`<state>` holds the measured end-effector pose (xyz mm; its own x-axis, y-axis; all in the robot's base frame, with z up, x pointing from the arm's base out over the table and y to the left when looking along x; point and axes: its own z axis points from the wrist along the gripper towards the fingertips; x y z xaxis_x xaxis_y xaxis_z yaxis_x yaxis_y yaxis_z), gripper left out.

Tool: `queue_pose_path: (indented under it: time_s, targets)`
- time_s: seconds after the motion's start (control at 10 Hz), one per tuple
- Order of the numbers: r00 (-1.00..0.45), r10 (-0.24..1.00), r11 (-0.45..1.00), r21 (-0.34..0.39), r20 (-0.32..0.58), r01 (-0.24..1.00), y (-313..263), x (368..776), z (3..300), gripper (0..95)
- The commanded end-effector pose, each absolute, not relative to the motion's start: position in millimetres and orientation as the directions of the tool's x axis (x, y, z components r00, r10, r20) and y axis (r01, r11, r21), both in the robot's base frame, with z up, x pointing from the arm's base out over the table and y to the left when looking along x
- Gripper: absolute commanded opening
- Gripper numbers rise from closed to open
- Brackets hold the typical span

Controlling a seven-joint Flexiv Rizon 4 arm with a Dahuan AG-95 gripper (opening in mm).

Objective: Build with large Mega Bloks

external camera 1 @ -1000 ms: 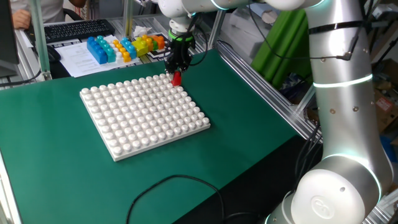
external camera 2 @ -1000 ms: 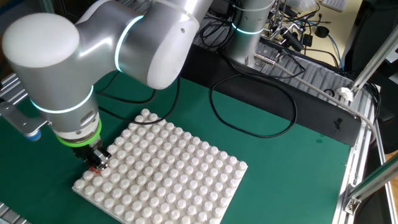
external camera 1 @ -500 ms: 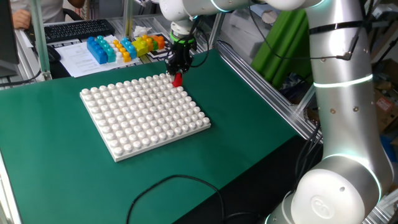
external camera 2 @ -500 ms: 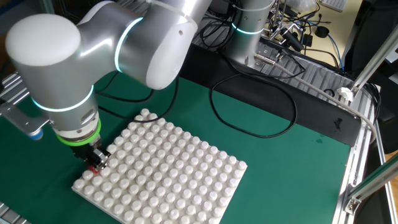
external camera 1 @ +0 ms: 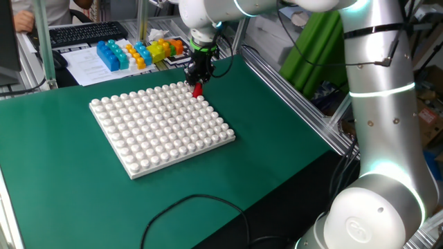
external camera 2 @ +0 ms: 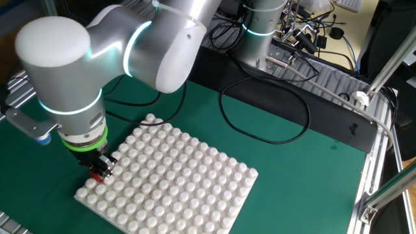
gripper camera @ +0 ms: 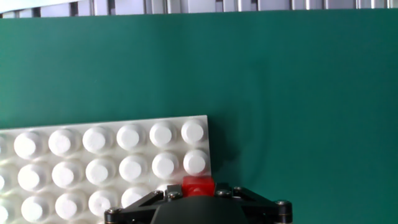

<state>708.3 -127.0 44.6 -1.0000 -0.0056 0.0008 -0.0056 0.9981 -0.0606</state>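
A bright red Mega Blok (external camera 1: 197, 88) sits at the far right corner region of the white studded baseplate (external camera 1: 159, 124). My gripper (external camera 1: 198, 76) is shut on the red blok and holds it against the plate's studs. In the other fixed view the red blok (external camera 2: 97, 176) shows under the gripper (external camera 2: 99, 170) near the plate's (external camera 2: 175, 182) left edge. In the hand view the red blok (gripper camera: 198, 186) sits between the black jaws, by the plate's (gripper camera: 124, 155) right edge. Blue, orange and yellow bloks (external camera 1: 138, 52) stand in a group beyond the plate.
A black cable (external camera 1: 201, 207) loops on the green mat at the front. Papers and a keyboard (external camera 1: 86, 31) lie behind the spare bloks. Aluminium rails (external camera 1: 291, 90) run along the table's right edge. Another cable (external camera 2: 266, 110) loops on the mat in the other fixed view.
The gripper with the red blok has shifted slightly toward the plate's far edge. The baseplate has nudged a little with it.
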Motion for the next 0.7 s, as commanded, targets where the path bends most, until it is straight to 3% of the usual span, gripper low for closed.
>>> queue_pose_path:
  time_s: [0.1,0.2,0.3,0.5,0.7]
  targets:
    - [-1.000,0.004,0.998,-0.065,0.005,0.003,-125.2,708.1,40.7,0.0]
    - [-1.000,0.012,0.997,-0.082,0.013,0.011,-124.3,707.7,41.9,19.0]
    - [-1.000,0.021,0.995,-0.099,0.010,0.020,-124.1,707.4,42.0,57.0]
    - [-1.000,0.027,0.994,-0.107,0.008,0.026,-123.8,706.9,42.0,95.0]
    - [-0.999,0.033,0.994,-0.104,0.012,0.032,-120.7,705.2,46.8,95.0]
